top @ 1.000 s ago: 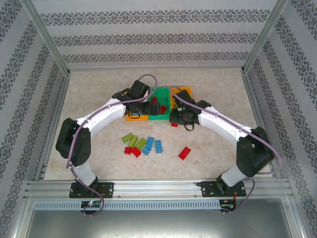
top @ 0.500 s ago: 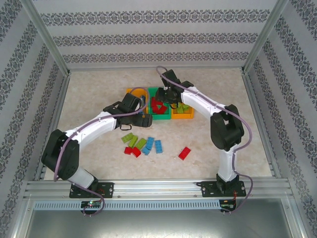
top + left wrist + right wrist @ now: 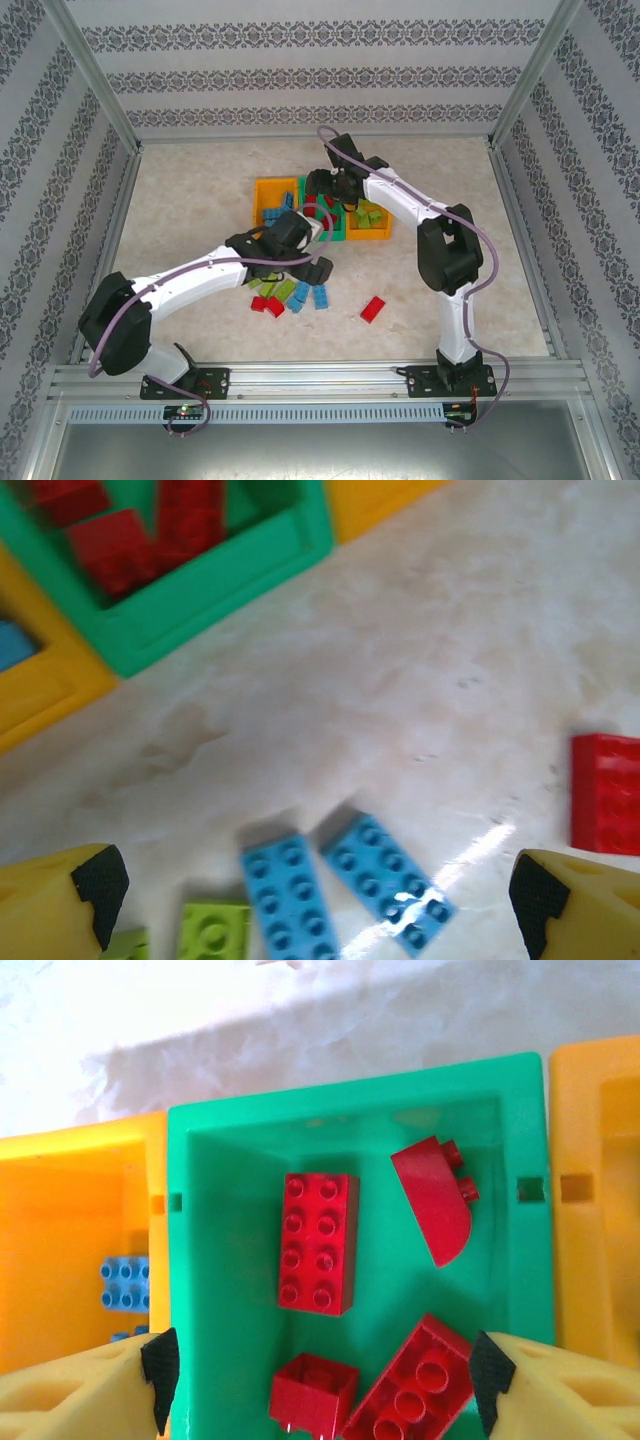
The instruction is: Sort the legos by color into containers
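Three containers stand in a row: an orange bin [image 3: 266,196], a green bin [image 3: 339,231] and a second orange bin [image 3: 373,236]. My right gripper [image 3: 325,1385] hovers open over the green bin [image 3: 200,1260], nothing between its fingers. Below it lie several red legos, among them a long brick [image 3: 320,1242]. A blue brick [image 3: 125,1282] rests in the left orange bin [image 3: 70,1210]. My left gripper [image 3: 315,910] is open and empty above two loose blue bricks [image 3: 285,890] [image 3: 385,880] and a lime green one [image 3: 212,935]. A red brick [image 3: 605,792] lies to their right.
Loose legos [image 3: 290,295] sit in a cluster on the table in front of the bins, with a lone red brick [image 3: 372,308] to the right. The right orange bin holds lime green bricks [image 3: 368,215]. Metal frame rails and patterned walls enclose the table.
My right gripper travelled from the front edge of the bins to above the green bin and opened. My left arm swung back from the bins to over the loose bricks.
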You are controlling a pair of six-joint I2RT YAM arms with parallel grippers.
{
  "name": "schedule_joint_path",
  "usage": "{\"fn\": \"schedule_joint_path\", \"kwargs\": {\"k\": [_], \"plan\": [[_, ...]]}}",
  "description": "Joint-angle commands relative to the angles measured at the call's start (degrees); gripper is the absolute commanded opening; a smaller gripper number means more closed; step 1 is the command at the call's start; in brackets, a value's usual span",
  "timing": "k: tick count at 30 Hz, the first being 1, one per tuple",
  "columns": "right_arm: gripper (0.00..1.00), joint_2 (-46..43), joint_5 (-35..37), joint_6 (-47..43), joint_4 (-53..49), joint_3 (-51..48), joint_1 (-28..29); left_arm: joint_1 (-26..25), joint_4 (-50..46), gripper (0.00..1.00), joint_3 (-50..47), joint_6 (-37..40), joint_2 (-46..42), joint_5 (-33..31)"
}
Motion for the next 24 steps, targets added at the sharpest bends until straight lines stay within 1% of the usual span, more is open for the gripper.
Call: {"fn": "schedule_joint_path", "kwargs": {"k": [1,4,5,8,14,18,24], "plan": [[0.85,-8.3,0.3,0.7,2.6,-4.7,0.1,-4.4,0.4,1.0,3.4,2.3,3.1,1.7],[0.9,-14.6,3.7,-1.2,2.5,-10.8,-0.7,-8.9,0.1,0.99,5.8,3.6,7.2,2.7],[0.92,-17.0,5.1,-1.9,2.1,-13.3,-1.1,-10.6,-0.3,0.99,6.7,4.2,8.7,2.4],[0.98,-23.9,8.2,-2.7,1.3,-20.7,-3.6,-13.4,-1.7,0.99,9.2,4.8,12.6,0.8],[0.98,-38.9,11.1,-2.1,2.2,-36.4,-11.0,-14.4,-5.0,0.98,14.9,2.8,18.9,2.6],[0.98,-46.1,12.0,-1.8,0.8,-42.7,-15.8,-15.6,-7.2,0.98,18.3,0.7,22.9,1.9],[0.98,-52.5,12.7,-1.5,-0.7,-48.2,-20.4,-16.3,-9.9,0.97,22.5,-1.8,26.7,0.7]]}}
